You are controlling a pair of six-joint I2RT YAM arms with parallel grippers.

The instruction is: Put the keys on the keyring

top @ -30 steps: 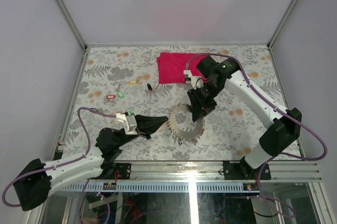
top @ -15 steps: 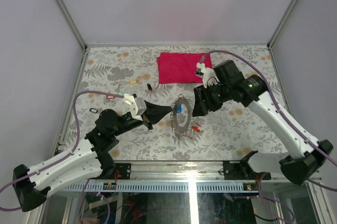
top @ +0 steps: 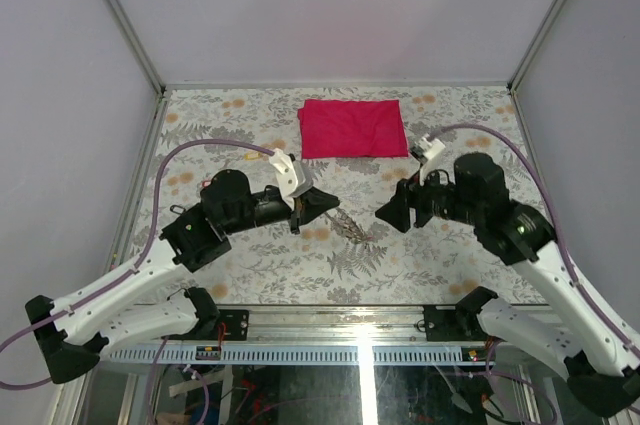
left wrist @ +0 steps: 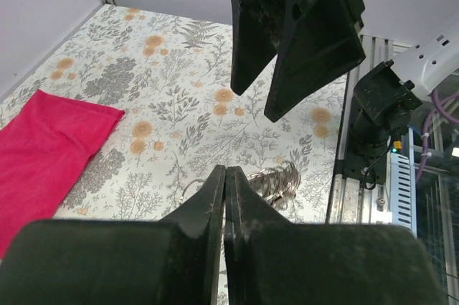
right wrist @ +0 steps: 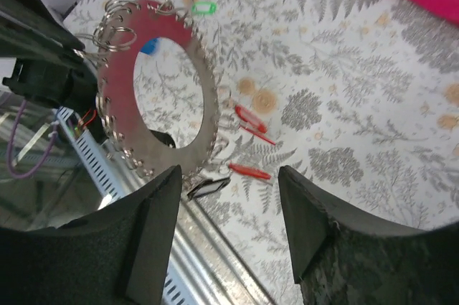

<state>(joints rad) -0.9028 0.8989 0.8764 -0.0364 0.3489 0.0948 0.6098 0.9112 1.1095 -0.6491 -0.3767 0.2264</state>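
Note:
The keyring (right wrist: 204, 104), a large grey disc with a wide open centre and small wire loops round its rim, stands upright above the table. In the top view it is edge-on (top: 350, 227), at the tip of my left gripper (top: 328, 205). My left gripper (left wrist: 226, 170) is shut, with the ring's loops (left wrist: 276, 179) just behind its fingers. My right gripper (top: 385, 217) is open and empty to the right of the ring, and its wrist view (right wrist: 228, 172) faces the ring. Red keys (right wrist: 251, 118), a black tag (right wrist: 210, 186), a green tag (right wrist: 204, 8) and a blue tag (right wrist: 149, 47) lie on the table.
A red folded cloth (top: 352, 128) lies at the back centre of the table. The metal rail (top: 360, 325) runs along the near edge, well clear of the ring. My right gripper's fingers (left wrist: 308, 39) hang opposite the left gripper in the left wrist view.
The ring went from lying flat to upright and edge-on. My left gripper rose and moved right with it. My right gripper rose and opened wider.

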